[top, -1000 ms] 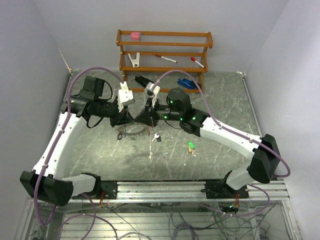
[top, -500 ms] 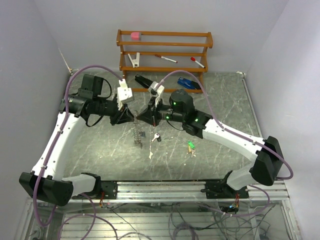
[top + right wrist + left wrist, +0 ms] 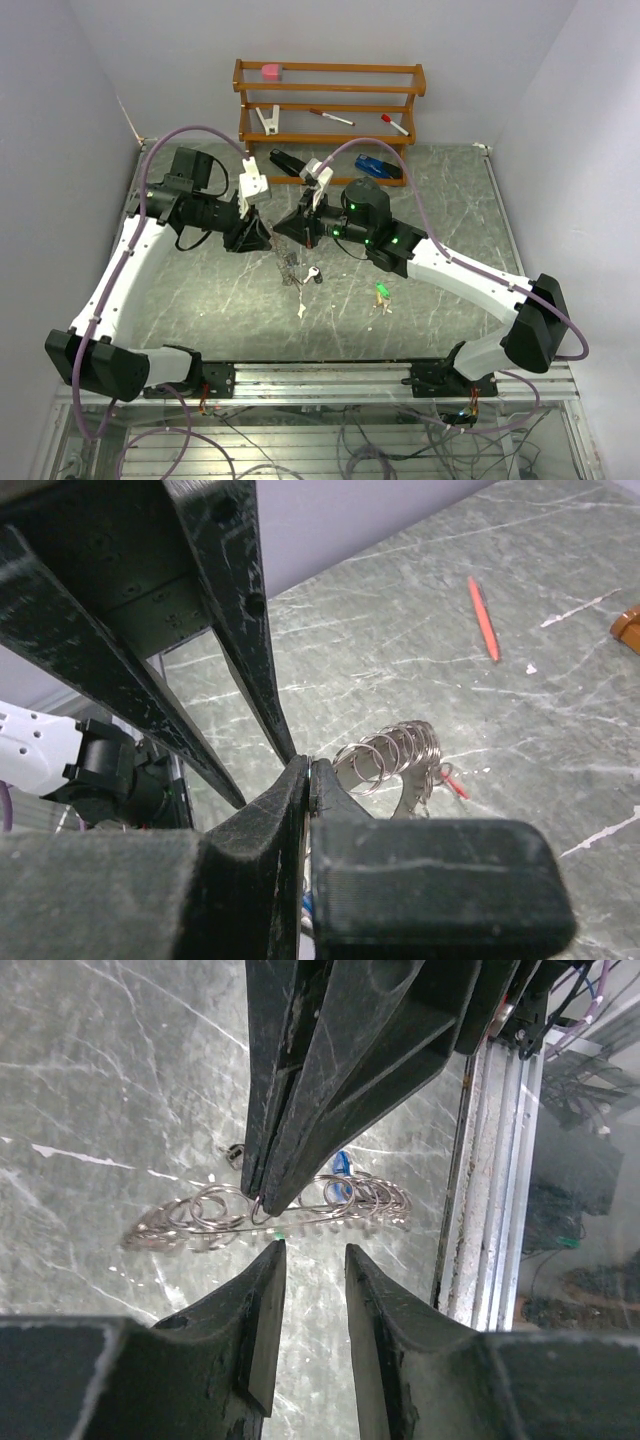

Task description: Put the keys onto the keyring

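Over marble table (image 3: 450,200), right pincer (image 3: 308,772) pinching keyring (image 3: 395,752)

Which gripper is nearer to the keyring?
Right. The right gripper is shut on the keyring; the left gripper is open, close beside it but apparently not touching.

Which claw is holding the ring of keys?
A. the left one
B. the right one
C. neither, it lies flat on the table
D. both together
B: the right gripper is pinched shut on the keyring, while the left gripper has its jaws apart with nothing between them.
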Action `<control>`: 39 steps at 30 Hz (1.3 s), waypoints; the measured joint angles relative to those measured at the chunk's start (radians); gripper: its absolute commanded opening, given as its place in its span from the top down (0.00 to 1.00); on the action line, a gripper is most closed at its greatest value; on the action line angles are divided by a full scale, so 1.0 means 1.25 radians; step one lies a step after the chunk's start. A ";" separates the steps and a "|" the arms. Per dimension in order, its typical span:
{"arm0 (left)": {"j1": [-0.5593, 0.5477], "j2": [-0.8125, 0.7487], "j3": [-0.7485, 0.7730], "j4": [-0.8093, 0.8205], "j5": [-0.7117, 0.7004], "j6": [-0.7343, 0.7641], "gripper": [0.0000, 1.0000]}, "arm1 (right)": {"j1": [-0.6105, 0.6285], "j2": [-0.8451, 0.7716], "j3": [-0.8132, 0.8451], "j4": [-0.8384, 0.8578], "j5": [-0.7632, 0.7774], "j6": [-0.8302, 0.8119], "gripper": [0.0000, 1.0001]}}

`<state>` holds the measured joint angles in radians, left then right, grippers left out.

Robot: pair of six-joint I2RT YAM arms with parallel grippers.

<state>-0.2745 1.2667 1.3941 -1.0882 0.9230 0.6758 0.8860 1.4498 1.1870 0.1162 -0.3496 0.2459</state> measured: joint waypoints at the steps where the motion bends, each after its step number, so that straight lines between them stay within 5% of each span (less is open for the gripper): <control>1: 0.000 0.006 0.000 -0.007 0.000 0.004 0.59 | 0.000 0.000 0.000 0.000 0.002 0.000 1.00; 29: -0.002 0.051 0.055 -0.107 0.063 0.106 0.49 | 0.016 -0.002 -0.003 0.041 0.023 0.005 1.00; 39: -0.003 0.032 0.069 -0.071 -0.027 0.100 0.49 | 0.016 -0.046 -0.027 0.029 0.041 0.007 1.00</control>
<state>-0.2779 1.3064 1.4807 -1.1770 0.8886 0.8009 0.9054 1.3918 1.1534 0.1520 -0.2989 0.2543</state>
